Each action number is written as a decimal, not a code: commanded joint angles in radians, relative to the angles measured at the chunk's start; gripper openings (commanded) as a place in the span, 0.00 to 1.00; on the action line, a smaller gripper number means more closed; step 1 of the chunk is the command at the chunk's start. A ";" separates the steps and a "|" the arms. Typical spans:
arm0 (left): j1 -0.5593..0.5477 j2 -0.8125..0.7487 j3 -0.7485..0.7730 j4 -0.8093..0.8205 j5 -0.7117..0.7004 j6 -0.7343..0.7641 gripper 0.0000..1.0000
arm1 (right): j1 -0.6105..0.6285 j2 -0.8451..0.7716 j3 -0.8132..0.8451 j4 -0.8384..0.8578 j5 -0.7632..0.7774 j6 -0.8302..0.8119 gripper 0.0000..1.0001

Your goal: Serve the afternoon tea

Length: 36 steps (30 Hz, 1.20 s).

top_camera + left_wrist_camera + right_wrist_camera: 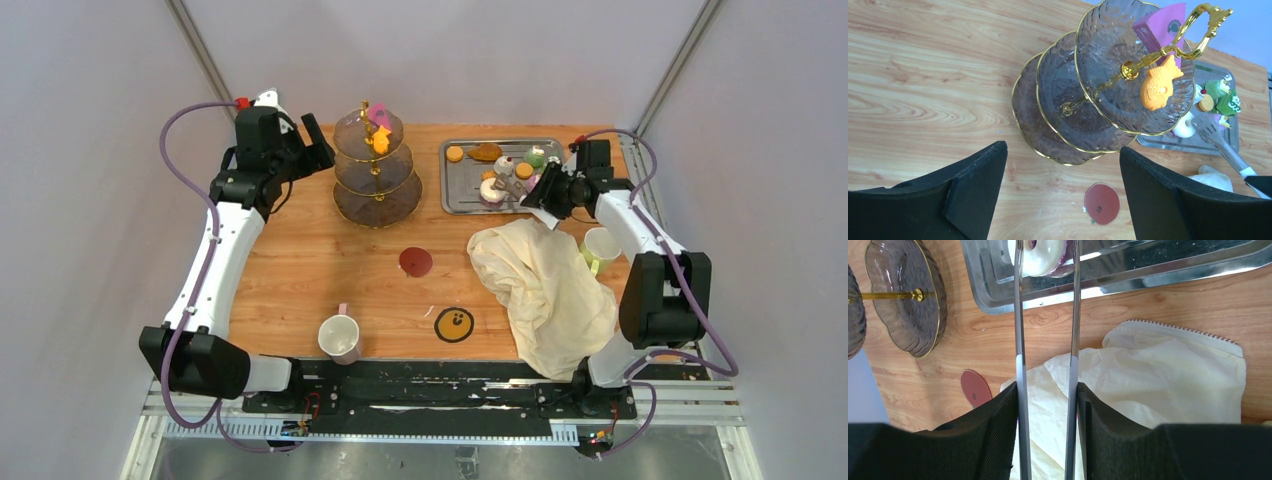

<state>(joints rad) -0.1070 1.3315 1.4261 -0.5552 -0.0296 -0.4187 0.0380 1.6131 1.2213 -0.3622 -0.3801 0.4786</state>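
The three-tier smoky glass stand (376, 165) with a gold stem stands at the back left; its top tier holds an orange fish-shaped cake (1158, 87) and a pink cake (1160, 27). My left gripper (1063, 195) is open and empty, hovering beside the stand (1088, 110). My right gripper (1047, 405) is shut on steel tongs (1019, 340), whose tips sit either side of the white donut (1044, 257) in the steel tray (1148, 270). Orange macarons (455, 153) and small cakes (536, 156) lie in the tray (455, 195). One pale mug (339, 337) stands front centre, another (600, 247) at the right.
The large cream cloth (545, 280) lies crumpled at the right front, under my right wrist. A red round coaster (416, 262) and a yellow smiley coaster (454, 324) lie mid-table. The table's right edge is close to the right mug.
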 commanded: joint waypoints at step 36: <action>0.006 -0.003 0.017 0.002 -0.025 0.025 0.88 | -0.003 -0.119 0.056 -0.018 -0.046 -0.019 0.01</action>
<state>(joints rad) -0.1070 1.3315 1.4242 -0.5552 -0.0315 -0.4145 0.0380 1.5517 1.2259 -0.3729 -0.4202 0.4770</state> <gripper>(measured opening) 0.873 0.337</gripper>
